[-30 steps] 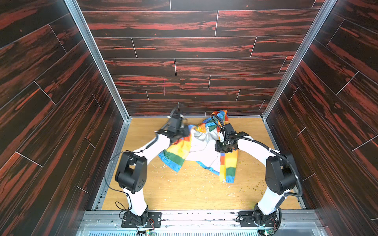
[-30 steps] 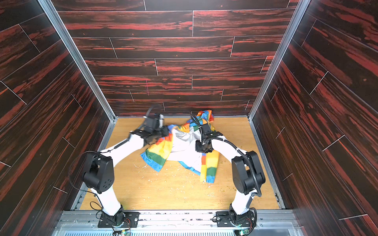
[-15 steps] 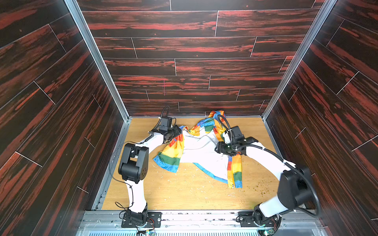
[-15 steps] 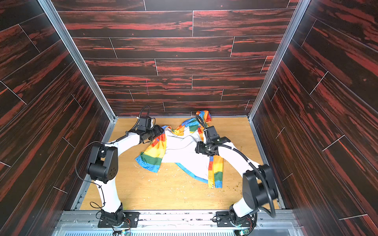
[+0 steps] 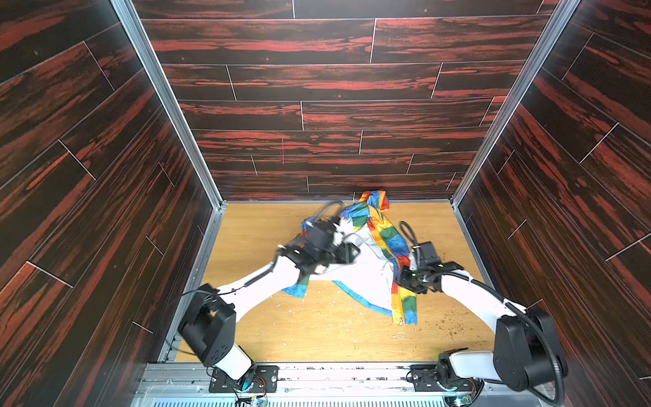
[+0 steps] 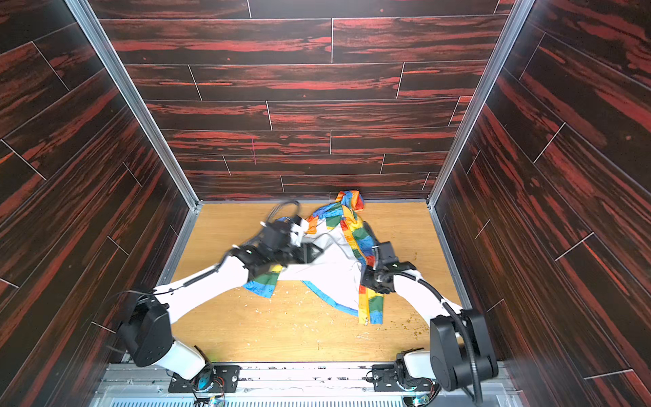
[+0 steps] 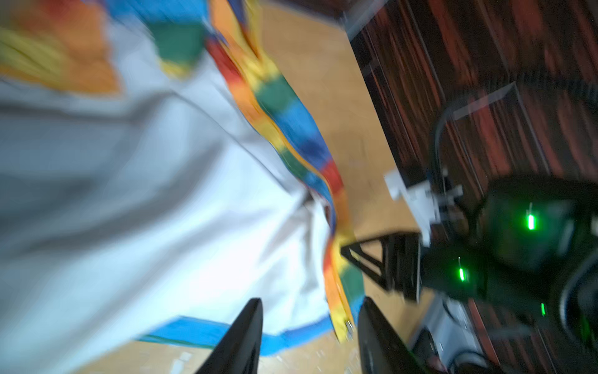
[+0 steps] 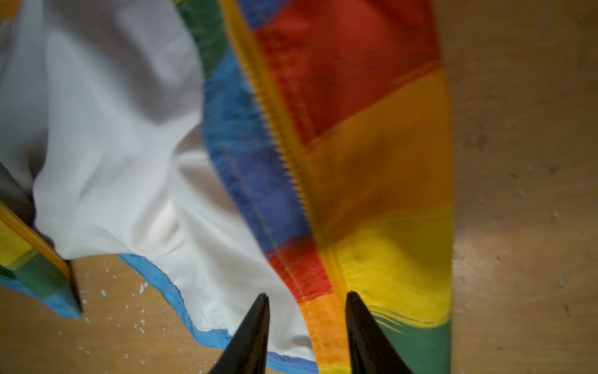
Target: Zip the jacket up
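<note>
Jacket (image 5: 366, 271) lies open, white lining up, on the wooden surface (image 5: 317, 338), hood end at 12 o'clock by the back wall. Zipper not joined. One yellow zipper half (image 8: 284, 155) runs down the striped front edge toward 5 o'clock, with a small metal pull (image 5: 400, 320) at its hem end. The other front is bunched at 9 o'clock.

Step in hand, I judge: spreading and lining up the fronts.

Left pincer (image 7: 307, 307) hovers over the lining, jaws half apart, empty. Right pincer (image 8: 305, 296) straddles the striped edge, jaws half apart, apparently unclamped.

Next calls for bringing the 9 o'clock hem corner across to the pull.
</note>
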